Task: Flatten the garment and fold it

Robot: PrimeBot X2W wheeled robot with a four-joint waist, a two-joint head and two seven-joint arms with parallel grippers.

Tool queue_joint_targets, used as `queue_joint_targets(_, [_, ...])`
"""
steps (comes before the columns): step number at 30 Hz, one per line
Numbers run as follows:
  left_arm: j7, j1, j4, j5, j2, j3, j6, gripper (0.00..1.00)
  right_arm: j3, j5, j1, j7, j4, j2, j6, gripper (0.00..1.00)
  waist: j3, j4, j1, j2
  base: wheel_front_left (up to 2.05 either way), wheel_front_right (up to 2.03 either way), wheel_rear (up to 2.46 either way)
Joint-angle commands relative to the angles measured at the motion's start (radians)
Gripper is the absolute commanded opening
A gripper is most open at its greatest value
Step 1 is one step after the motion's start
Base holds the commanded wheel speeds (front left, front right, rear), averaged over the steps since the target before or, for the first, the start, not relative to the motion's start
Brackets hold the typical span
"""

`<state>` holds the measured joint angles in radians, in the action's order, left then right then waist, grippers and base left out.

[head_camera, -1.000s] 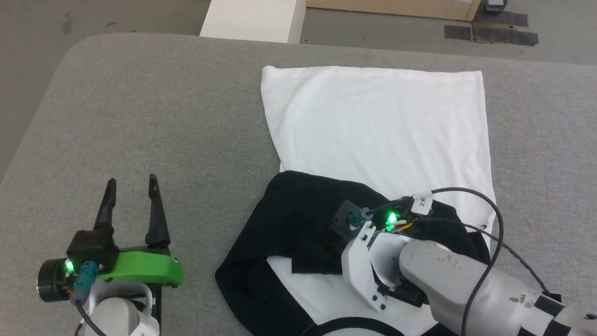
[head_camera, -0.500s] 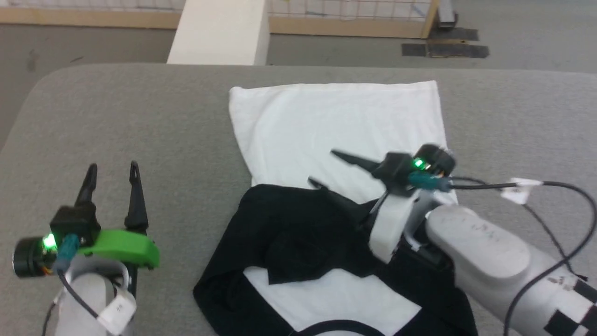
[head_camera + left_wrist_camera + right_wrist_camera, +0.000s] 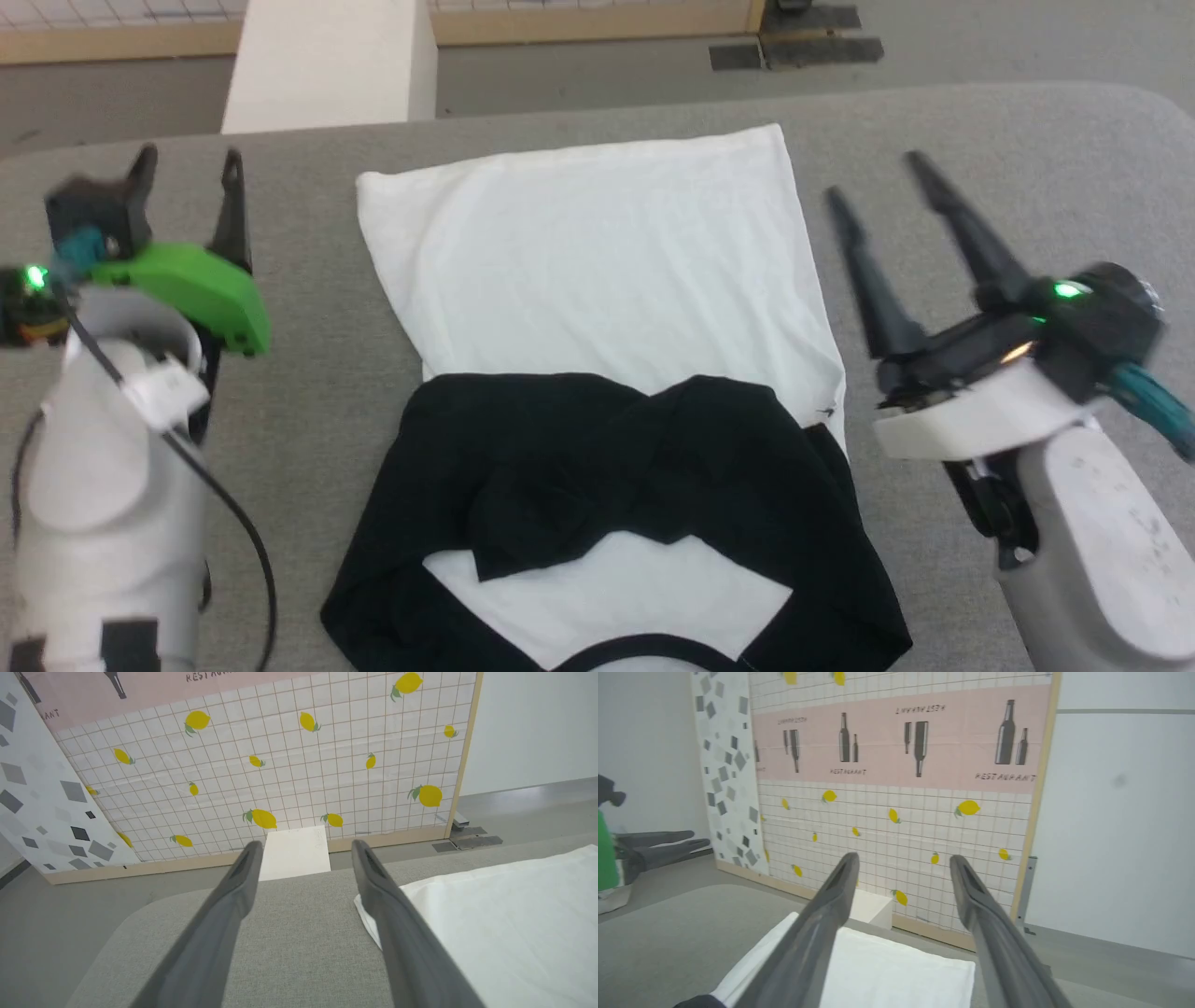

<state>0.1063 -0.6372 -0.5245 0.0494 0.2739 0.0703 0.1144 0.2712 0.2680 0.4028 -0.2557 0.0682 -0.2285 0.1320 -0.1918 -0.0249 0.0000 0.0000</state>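
On the grey tabletop (image 3: 1027,140) the garment (image 3: 597,280) lay centred, black sleeves (image 3: 607,448) bunched across its near end. The left fingers (image 3: 231,205) and right fingers (image 3: 962,224) hung spread and empty beside it. A one-sided pinch would likely drag those sleeves askew.

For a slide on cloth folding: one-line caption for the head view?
Left gripper and right gripper, both open, flank the garment, black sleeves folded in, on the grey table.

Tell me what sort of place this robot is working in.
Probably a robot test room or lab set, not a home. Printed backdrop panels with lemons and RESTAURANT bottle art stand before plain walls, dark tape patches mark the bare floor, and the garment lies on a grey fabric-covered table.
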Motion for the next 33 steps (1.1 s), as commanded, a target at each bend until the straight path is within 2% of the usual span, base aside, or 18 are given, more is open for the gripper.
queue_joint_targets(1, [-0.030, -0.055, -0.025, 0.023, 0.013, -0.007, 0.007, 1.00, -0.047, -0.027, -0.041, -0.006, -0.051, 0.033, -0.001, 1.00, -0.053, -0.035, 0.0000, 0.0000, 0.00, 0.00, 0.00])
queue_joint_targets(6, [-0.199, -0.207, -0.133, 0.077, 0.042, -0.070, 0.015, 1.00, -0.170, -0.101, -0.159, -0.006, -0.219, 0.119, -0.001, 1.00, -0.123, -0.057, 0.0000, 0.0000, 0.00, 0.00, 0.00])
queue_joint_targets(8, [-0.269, -0.264, -0.164, 0.106, 0.064, -0.135, 0.016, 1.00, -0.199, -0.118, -0.194, -0.006, -0.284, 0.142, -0.001, 1.00, -0.156, -0.070, 0.0000, 0.0000, 0.00, 0.00, 0.00])
queue_joint_targets(13, [-0.508, -0.380, -0.204, 0.269, 0.139, -0.327, 0.016, 1.00, -0.200, -0.141, -0.255, -0.006, -0.379, 0.168, -0.001, 1.00, -0.238, -0.105, 0.0000, 0.0000, 0.00, 0.00, 0.00])
queue_joint_targets(17, [-0.660, -0.453, -0.190, 0.390, 0.223, -0.437, 0.016, 1.00, -0.188, -0.151, -0.256, -0.006, -0.401, 0.174, -0.001, 1.00, -0.288, -0.131, 0.0000, 0.0000, 0.00, 0.00, 0.00])
queue_joint_targets(19, [-0.725, -0.483, -0.190, 0.442, 0.262, -0.467, 0.016, 1.00, -0.169, -0.157, -0.247, -0.006, -0.401, 0.175, -0.001, 1.00, -0.306, -0.149, 0.0000, 0.0000, 0.00, 0.00, 0.00])
queue_joint_targets(20, [-0.809, -0.507, -0.188, 0.492, 0.294, -0.498, 0.016, 1.00, -0.143, -0.168, -0.235, -0.006, -0.401, 0.175, -0.001, 1.00, -0.323, -0.170, 0.0000, 0.0000, 0.00, 0.00, 0.00])
queue_joint_targets(22, [-0.876, -0.532, -0.185, 0.532, 0.322, -0.514, 0.016, 1.00, -0.126, -0.175, -0.222, -0.006, -0.398, 0.173, -0.001, 1.00, -0.340, -0.187, 0.0000, 0.0000, 0.00, 0.00, 0.00])
queue_joint_targets(27, [-0.989, -0.570, -0.176, 0.583, 0.356, -0.551, 0.016, 1.00, -0.103, -0.185, -0.197, -0.006, -0.379, 0.162, -0.001, 1.00, -0.376, -0.210, 0.0000, 0.0000, 0.00, 0.00, 0.00])
queue_joint_targets(31, [-1.038, -0.563, -0.168, 0.571, 0.385, -0.607, 0.016, 1.00, -0.091, -0.188, -0.189, -0.006, -0.363, 0.156, -0.001, 1.00, -0.391, -0.213, 0.0000, 0.0000, 0.00, 0.00, 0.00])
queue_joint_targets(32, [-1.039, -0.557, -0.164, 0.573, 0.393, -0.617, 0.016, 0.00, -0.088, -0.188, -0.186, -0.006, -0.358, 0.156, -0.001, 1.00, -0.393, -0.213, 0.0000, 0.0000, 0.00, 0.00, 0.00])
queue_joint_targets(33, [-1.043, -0.547, -0.161, 0.589, 0.395, -0.622, 0.016, 0.00, -0.085, -0.189, -0.184, -0.006, -0.352, 0.155, -0.001, 1.00, -0.392, -0.211, 0.0000, 0.0000, 0.00, 0.00, 0.00])
